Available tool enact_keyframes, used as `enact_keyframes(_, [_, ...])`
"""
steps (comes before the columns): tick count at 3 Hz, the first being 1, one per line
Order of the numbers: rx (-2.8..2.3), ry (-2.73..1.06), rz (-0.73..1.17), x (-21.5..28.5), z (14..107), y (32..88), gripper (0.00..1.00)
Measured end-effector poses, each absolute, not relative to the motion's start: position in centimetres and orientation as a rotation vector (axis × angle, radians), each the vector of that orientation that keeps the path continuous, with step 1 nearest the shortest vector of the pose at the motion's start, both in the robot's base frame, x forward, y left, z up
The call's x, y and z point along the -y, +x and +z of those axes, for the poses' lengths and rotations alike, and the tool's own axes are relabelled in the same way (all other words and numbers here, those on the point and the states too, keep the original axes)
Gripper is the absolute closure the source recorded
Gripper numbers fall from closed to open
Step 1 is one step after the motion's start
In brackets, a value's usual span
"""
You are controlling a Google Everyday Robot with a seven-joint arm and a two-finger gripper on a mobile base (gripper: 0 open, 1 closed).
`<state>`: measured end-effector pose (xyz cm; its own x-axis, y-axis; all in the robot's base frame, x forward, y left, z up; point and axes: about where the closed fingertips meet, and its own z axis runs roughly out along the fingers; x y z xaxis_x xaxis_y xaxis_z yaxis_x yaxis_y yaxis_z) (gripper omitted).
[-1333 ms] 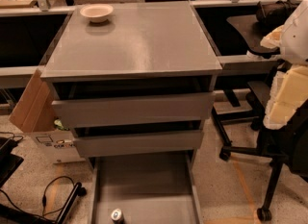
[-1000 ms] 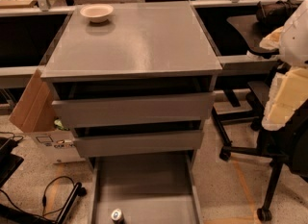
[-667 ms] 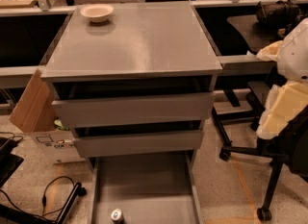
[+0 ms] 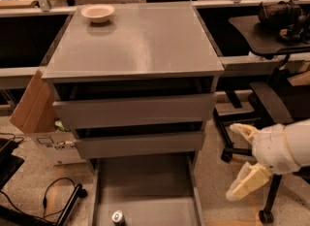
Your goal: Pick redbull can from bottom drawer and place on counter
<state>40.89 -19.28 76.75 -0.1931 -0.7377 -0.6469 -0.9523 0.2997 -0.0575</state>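
The redbull can (image 4: 117, 217) stands upright, I think, near the front of the pulled-out bottom drawer (image 4: 145, 184), untouched. My gripper (image 4: 237, 161), jaws apart, has dropped lower off the cabinet's (image 4: 133, 111) right side, well apart from the can. Reaching in comes next, the worktop (image 4: 140, 40) later.

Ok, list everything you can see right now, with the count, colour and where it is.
redbull can: one, silver-topped, standing at the near end of the bottom drawer
bottom drawer: one, grey, pulled out at floor level
counter: one, glossy grey, top of the cabinet
bowl: one, cream, back left of the counter
upper drawers: two, grey, above the bottom drawer
cardboard box: one, brown, left of the cabinet
office chair: one, black, right of the cabinet
end effector: one, cream, open, low on the right, outside the drawer
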Motion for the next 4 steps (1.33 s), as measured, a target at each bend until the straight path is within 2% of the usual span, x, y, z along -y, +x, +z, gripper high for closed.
enact_keyframes(1, [-1.858,-1.247,0.566,19.7,72.2,42.4,0.0])
enact_keyframes(2, [-1.801,-1.166,0.532,22.2,70.8,43.3,0.0])
enact_keyframes(4, [-1.765,-1.192,0.548,20.6,68.5,44.2,0.0])
